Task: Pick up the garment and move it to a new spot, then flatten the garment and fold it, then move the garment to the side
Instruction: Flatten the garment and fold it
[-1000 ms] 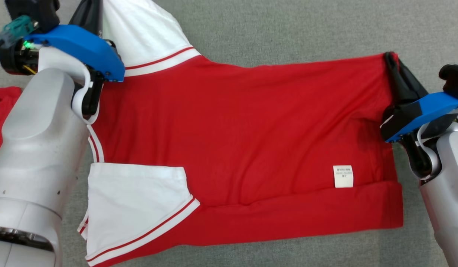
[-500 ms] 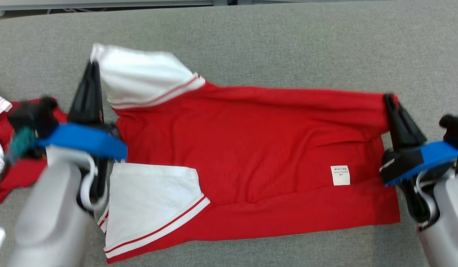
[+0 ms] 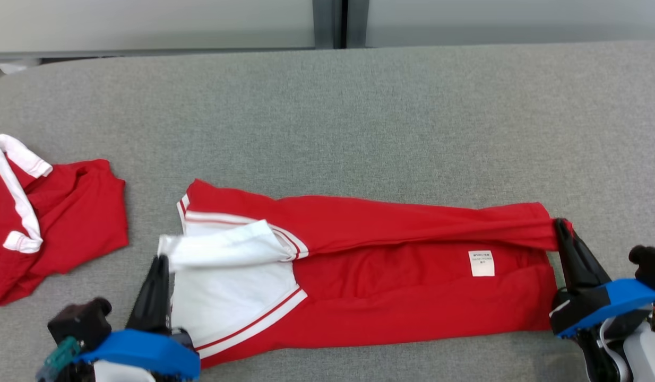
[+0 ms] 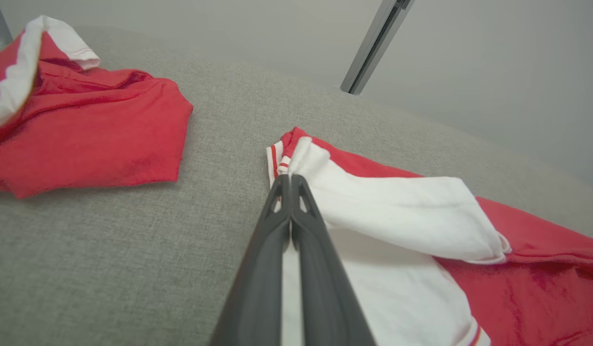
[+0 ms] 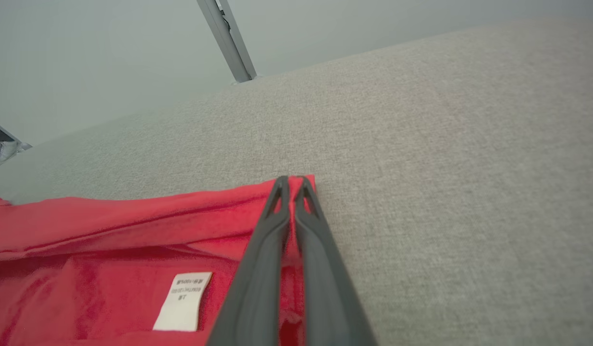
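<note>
The garment [image 3: 391, 297], red with white sleeves, lies lengthwise on the grey table [image 3: 359, 116], its far edge doubled over toward me. A white label [image 3: 481, 263] shows on its inner side. My left gripper [image 3: 160, 259] is at the lower left, shut on the edge of the upper white sleeve [image 3: 226, 246]. In the left wrist view the left gripper [image 4: 290, 178] pinches that sleeve [image 4: 397, 211]. My right gripper [image 3: 560, 223] is shut on the red corner at the garment's right end. The right wrist view has the right gripper [image 5: 292, 180] with red cloth [image 5: 109, 226] between its tips.
A second red garment with white trim [image 3: 57, 223] lies crumpled at the table's left side, also in the left wrist view as a red heap [image 4: 85, 129]. Bare grey table stretches beyond the garment to a pale wall with a metal post [image 3: 330, 24].
The head view has shifted. Both shut grippers have drawn the garment's far edge toward me, so the garment looks narrower and the far white sleeve now overlaps the near one.
</note>
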`<state>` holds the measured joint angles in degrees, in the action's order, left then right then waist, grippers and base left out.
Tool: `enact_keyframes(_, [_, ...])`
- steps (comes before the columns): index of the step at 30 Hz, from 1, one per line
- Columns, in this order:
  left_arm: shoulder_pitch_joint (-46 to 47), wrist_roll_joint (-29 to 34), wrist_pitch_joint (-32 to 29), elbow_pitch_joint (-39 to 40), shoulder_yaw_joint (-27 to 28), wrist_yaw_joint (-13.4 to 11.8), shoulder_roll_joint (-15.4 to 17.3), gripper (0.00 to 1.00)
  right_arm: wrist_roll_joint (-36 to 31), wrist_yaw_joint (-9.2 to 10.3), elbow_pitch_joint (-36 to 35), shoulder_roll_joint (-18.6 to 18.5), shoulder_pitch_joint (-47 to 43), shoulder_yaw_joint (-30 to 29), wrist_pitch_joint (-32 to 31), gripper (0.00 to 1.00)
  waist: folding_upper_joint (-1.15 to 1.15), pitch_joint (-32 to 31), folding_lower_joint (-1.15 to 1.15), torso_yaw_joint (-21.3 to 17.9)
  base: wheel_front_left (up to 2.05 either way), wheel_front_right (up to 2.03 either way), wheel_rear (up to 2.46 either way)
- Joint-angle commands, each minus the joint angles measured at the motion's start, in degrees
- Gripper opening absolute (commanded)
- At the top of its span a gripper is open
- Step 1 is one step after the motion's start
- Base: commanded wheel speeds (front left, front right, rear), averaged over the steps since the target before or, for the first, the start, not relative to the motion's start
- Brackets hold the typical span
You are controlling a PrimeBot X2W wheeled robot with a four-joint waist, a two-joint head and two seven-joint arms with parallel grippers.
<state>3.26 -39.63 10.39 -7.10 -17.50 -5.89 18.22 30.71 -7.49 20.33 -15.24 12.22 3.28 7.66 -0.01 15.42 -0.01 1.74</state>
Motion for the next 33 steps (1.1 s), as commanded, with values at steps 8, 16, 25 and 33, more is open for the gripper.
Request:
enact_keyframes(8, [-7.5, -3.1, -5.1, 2.0, -1.4, -2.3, -0.5, 0.0, -1.5, -0.01, 0.3, 1.9, -5.4, -2.0, -0.3, 1.0, 0.01, -2.9, 0.01, 0.3, 0.0, 0.0, 0.0])
enact_keyframes(16, [-6.4, 1.0, -1.1, 1.0, -2.2, -4.2, -0.2, 1.0, -4.7, -0.01, -2.8, 2.2, -8.7, -3.6, 2.8, 1.0, 0.01, -4.7, 0.01, 0.2, 0.0, 0.0, 0.0])
enact_keyframes(25, [-2.4, 10.6, 3.4, 5.6, -2.5, -7.6, 2.5, 1.0, -16.6, -0.01, -17.8, 6.9, -11.1, -8.7, -0.1, 1.0, 0.01, -6.5, 0.01, -1.6, 0.0, 0.0, 0.0])
enact_keyframes(33, [-2.0, 13.8, 2.4, 7.6, -3.7, -8.7, 4.4, 1.0, -20.3, -0.01, -26.9, 9.4, -14.1, -10.2, -5.6, 1.0, 0.01, -8.2, 0.01, -2.3, 0.0, 0.0, 0.0])
